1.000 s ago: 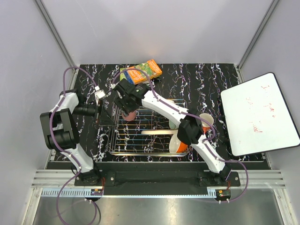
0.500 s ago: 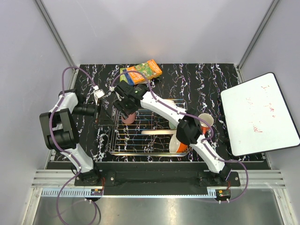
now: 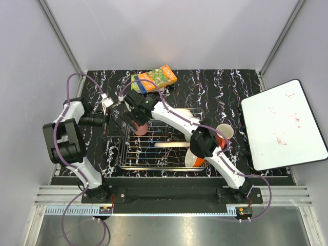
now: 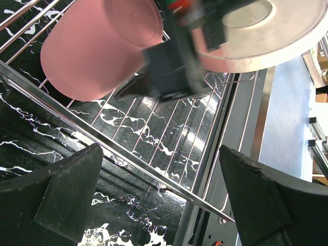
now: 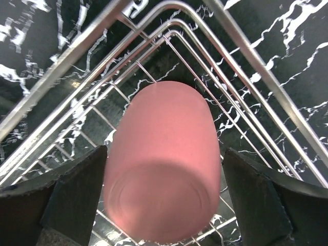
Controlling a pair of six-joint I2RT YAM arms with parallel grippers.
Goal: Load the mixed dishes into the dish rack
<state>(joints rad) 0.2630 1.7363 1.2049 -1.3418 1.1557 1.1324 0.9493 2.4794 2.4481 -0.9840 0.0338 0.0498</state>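
Nearest, the orange bowl (image 3: pixel 195 160) sits at the near right corner of the rack (image 3: pixel 148 155); over its left rail the left gripper (image 4: pixel 160 154) hangs spread and empty; the pink cup (image 5: pixel 163 195) lies on its side in the far left corner; the right gripper (image 5: pixel 165 149) straddles it closely, clamped or not I cannot tell; that arm has edged left since a second ago.

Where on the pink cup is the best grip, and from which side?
Probably across its round side wall, coming in from the closed base end. The pink cup looks like a smooth cylinder with no handle, and the right gripper straddles it that way in the dish rack corner.
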